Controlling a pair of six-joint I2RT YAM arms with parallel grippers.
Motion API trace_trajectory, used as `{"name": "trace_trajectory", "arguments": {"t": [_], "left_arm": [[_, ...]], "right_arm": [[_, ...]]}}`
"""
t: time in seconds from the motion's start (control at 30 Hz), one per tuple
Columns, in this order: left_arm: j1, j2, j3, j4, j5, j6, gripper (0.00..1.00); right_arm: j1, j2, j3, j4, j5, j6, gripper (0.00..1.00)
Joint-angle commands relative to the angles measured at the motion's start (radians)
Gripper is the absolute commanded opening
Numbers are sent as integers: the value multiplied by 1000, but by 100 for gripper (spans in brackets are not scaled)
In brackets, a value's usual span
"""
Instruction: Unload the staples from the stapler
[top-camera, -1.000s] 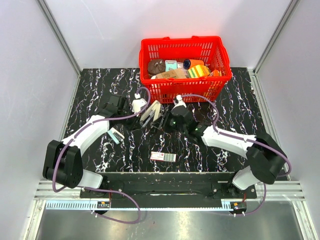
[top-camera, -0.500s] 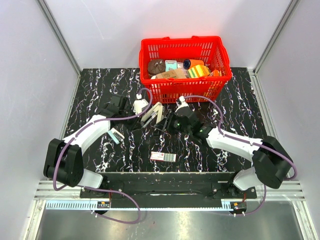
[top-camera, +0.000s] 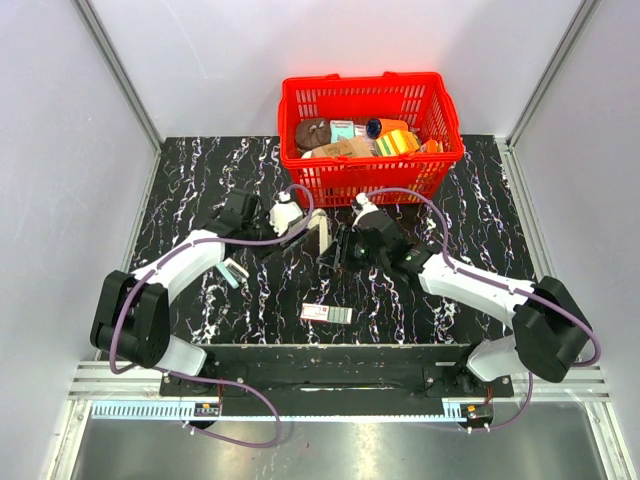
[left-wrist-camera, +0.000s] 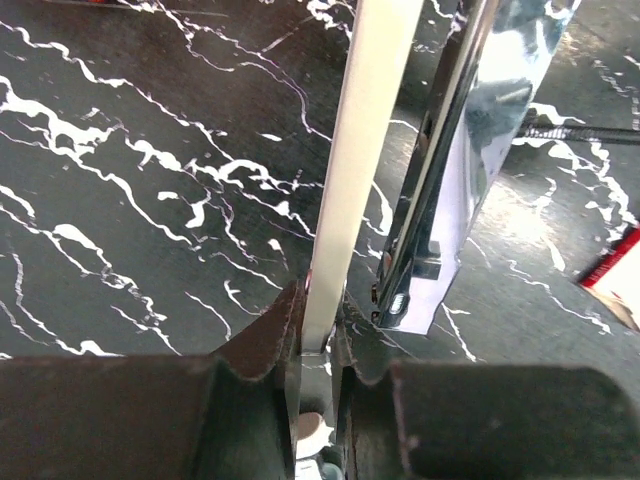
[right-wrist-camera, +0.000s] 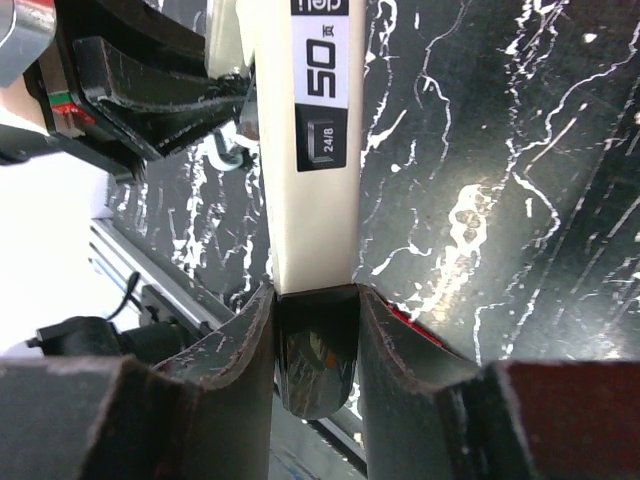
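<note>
Mid-worktop (top-camera: 200, 170), seen from above, both arms bend inward and meet at the opened stapler (top-camera: 322, 240), just before the red basket (top-camera: 360, 78). Left wrist view: left pincer (left-wrist-camera: 315, 310) nips its thin cream strip. Right wrist view: right pincer (right-wrist-camera: 315, 300) clamps its black end.

Black white-veined marble tabletop (top-camera: 190, 175), plain pale walls (top-camera: 220, 60), aluminium corner rails (top-camera: 116, 70)

A red plastic basket (top-camera: 372, 178) of mixed stationery stands at the far edge of the black marbled table (top-camera: 190, 180). A small red-and-white flat box (top-camera: 327, 314) lies nearer. A pale object (top-camera: 233, 271), possibly a clip, lies to its left.
</note>
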Motion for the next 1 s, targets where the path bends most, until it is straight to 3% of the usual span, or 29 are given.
{"name": "trace_trajectory", "arguments": {"t": [0.0, 0.33, 0.43, 0.6, 0.8, 0.97], "left_arm": [[20, 13, -10, 201, -233, 69, 0], [-41, 12, -143, 418, -412, 253, 0], [-54, 25, -180, 489, -475, 315, 0], [-87, 32, -244, 594, -540, 385, 0], [-167, 47, -283, 673, -617, 419, 0], [-204, 45, -228, 625, -631, 378, 0]], "right_arm": [[-18, -46, 14, -186, -2, -146, 15], [-26, -13, 11, -221, 37, -197, 12], [-32, -37, -2, -243, 61, -209, 7], [-52, -79, -25, -263, 80, -227, 7], [-57, -83, -33, -261, 89, -227, 6], [-61, -103, -45, -261, 106, -229, 5]]}}
